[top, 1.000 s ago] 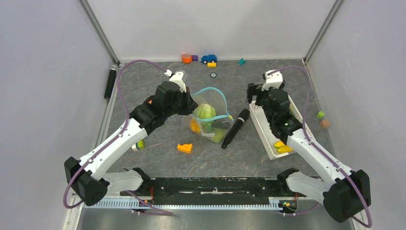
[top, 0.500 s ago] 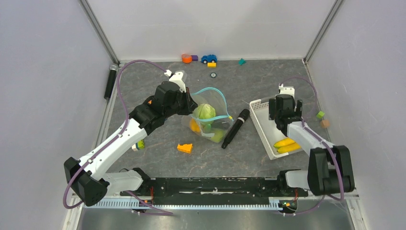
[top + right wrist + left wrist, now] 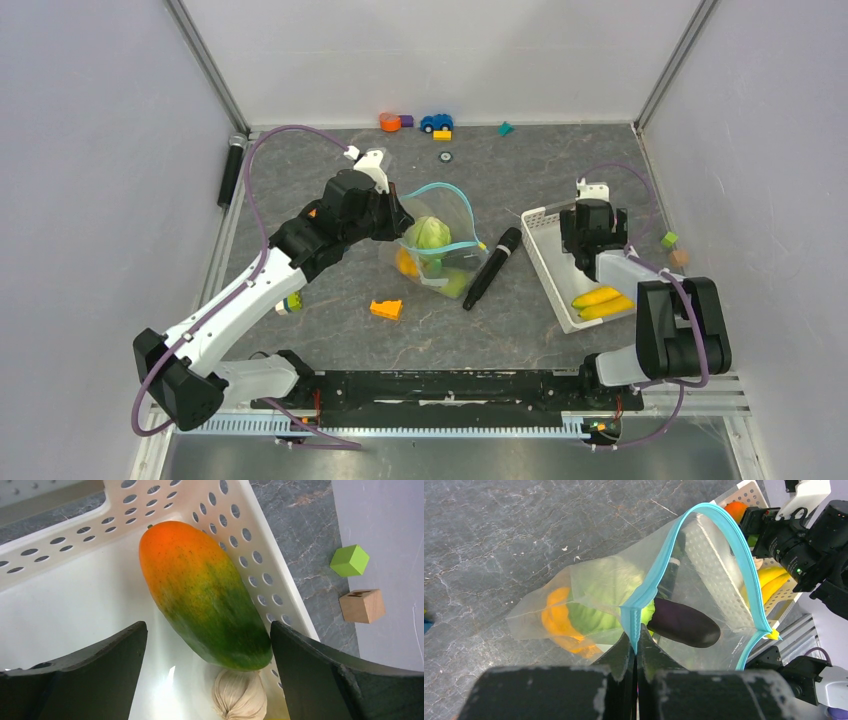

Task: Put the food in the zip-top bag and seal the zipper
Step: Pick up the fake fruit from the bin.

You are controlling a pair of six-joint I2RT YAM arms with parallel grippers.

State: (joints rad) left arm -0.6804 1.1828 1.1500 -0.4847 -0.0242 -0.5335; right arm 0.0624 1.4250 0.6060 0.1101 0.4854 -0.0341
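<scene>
L gripper [image 3: 636, 632] is pinched shut on the zipper [image 3: 659, 565] of the bag [image 3: 589, 585], so we'd best drop the wide-open, empty R gripper [image 3: 208, 630] astride the red-green fruit [image 3: 200, 590], clear of the basket [image 3: 240, 525] wall.

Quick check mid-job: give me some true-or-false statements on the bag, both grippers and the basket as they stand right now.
1. The left gripper is shut on the zipper. True.
2. The zip-top bag is sealed. False: its mouth gapes open.
3. A purple eggplant is inside the bag. True.
4. The right gripper grips the orange-green fruit. False: it is open over the fruit.
5. The white basket is empty. False: it holds that fruit and yellow bananas.
</scene>
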